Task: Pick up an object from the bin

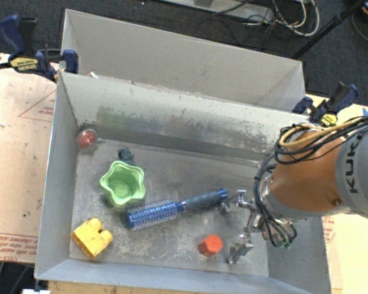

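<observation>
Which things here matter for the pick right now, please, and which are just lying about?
In play: gripper, open, at the bin's right end; small red block beside it; blue brush, handle towards it.
Lying about: green cup, yellow block, red ball, small dark piece.

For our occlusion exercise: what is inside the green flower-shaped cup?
The green cup stands mouth up; inside shows its bare green bottom, nothing in it. The bin floor beneath it is covered.

The dark lump [126, 155] beside the green cup [122, 184] cannot be identified.
</observation>
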### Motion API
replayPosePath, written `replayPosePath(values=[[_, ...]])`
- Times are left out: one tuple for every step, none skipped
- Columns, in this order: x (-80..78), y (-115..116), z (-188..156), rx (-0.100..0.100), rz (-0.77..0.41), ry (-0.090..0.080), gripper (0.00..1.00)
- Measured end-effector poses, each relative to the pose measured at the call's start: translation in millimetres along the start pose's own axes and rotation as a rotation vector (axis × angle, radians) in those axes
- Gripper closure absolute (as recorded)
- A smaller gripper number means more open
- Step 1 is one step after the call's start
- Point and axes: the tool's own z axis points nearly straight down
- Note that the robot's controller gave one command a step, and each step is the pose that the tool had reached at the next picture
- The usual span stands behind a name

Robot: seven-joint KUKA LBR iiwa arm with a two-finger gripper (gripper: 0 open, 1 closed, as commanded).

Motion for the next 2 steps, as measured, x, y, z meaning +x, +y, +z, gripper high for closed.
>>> replayPosePath(values=[[5.7,40,-4,0.006,-0.046,-0.006,0.0],[2.5,73,-3,0.006,-0.06,-0.003,0.0]])
